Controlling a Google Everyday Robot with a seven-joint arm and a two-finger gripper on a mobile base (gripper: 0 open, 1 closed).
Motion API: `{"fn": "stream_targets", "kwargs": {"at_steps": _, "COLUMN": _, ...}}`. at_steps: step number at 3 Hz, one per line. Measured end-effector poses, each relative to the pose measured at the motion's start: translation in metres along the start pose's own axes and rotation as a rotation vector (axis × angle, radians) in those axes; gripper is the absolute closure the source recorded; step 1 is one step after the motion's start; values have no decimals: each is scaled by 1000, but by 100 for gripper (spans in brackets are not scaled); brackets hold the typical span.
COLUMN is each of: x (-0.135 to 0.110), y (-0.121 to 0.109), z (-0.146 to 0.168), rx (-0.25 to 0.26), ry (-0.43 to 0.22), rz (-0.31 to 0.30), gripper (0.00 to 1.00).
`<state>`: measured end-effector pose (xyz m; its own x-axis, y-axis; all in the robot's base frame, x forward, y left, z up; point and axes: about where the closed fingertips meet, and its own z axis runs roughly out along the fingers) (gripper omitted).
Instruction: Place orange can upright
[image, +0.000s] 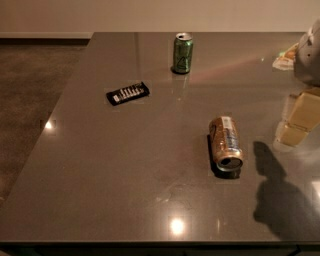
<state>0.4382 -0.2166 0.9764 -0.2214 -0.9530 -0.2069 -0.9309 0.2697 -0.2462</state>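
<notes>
The orange can (226, 143) lies on its side on the grey table (125, 165), right of centre. Its silver top faces the front edge and its white and blue label patch faces up. My gripper (301, 120) comes in at the right edge of the view, to the right of the can and apart from it, holding nothing that I can see. Its shadow (277, 192) falls on the table to the front right of the can.
A green can (182, 52) stands upright at the back centre. A flat black packet (128, 93) lies at the left of the table. An orange and white packet (284, 57) lies at the back right, beside the grey arm housing (310, 52). Brown carpet (30, 100) lies beyond the table's left edge.
</notes>
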Motion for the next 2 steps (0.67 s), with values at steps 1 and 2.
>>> {"fn": "stream_targets", "kwargs": {"at_steps": 1, "x": 0, "y": 0, "z": 0, "rx": 0, "ry": 0, "rz": 0, "gripper": 0}}
{"fn": "stream_targets", "kwargs": {"at_steps": 2, "x": -3, "y": -1, "z": -1, "rx": 6, "ry": -8, "rz": -11, "gripper": 0}}
